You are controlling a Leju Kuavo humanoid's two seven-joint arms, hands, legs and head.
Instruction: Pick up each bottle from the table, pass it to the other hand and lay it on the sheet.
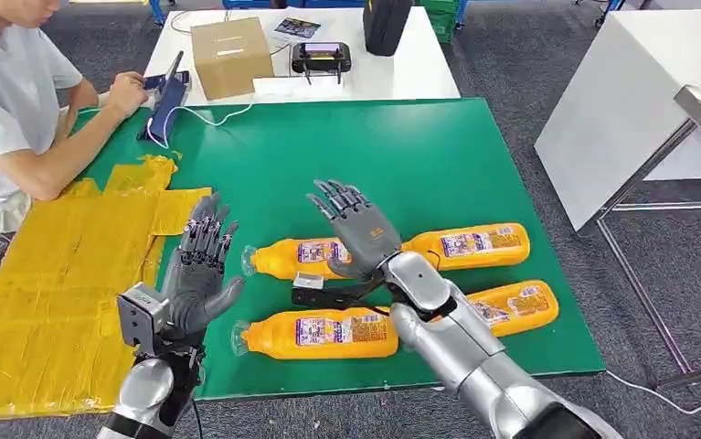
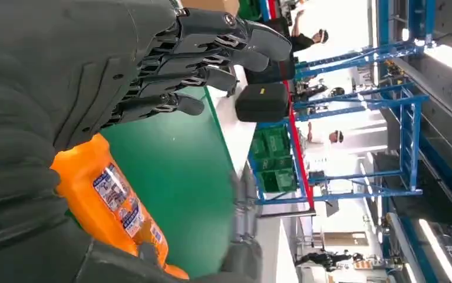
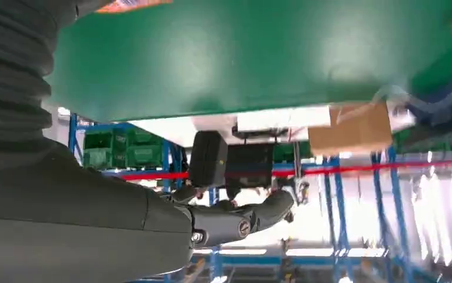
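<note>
While both arms reach in over the green surface point(image 1: 438, 155), neither holds anything. The left robot hand point(image 1: 198, 265) is raised just beside the edge of the yellow sheet point(image 1: 45, 274), its fingers point(image 1: 207, 229) spread and pointing away from the robot, thumb out to the side; in the left wrist view the same fingers point(image 2: 211, 59) lie apart and straight with nothing between them. The right robot hand point(image 1: 357, 229) hovers above the bottles with its fingers point(image 1: 337, 197) splayed wide; the right wrist view shows its fingers point(image 3: 259, 215) stretched out and bare.

Four orange bottles lie on their sides on the green surface, none on the sheet. The nearest bottle point(image 1: 319, 334) lies between the two arms, its clear cap pointing toward the left robot hand. The second bottle point(image 1: 292, 258) lies farther in, its bottom end partly under the right robot hand. The third bottle point(image 1: 470, 245) stretches out to the right of that hand, and the fourth bottle point(image 1: 515, 306) lies beyond the right forearm, partly hidden by it. An orange bottle point(image 2: 111, 200) also appears close under the left palm in the left wrist view.

A person point(image 1: 17, 119) sits at the far left corner, an arm resting on the surface. Behind it, a white table point(image 1: 401, 78) carries a cardboard box point(image 1: 230, 57) and a black controller point(image 1: 321, 58).
</note>
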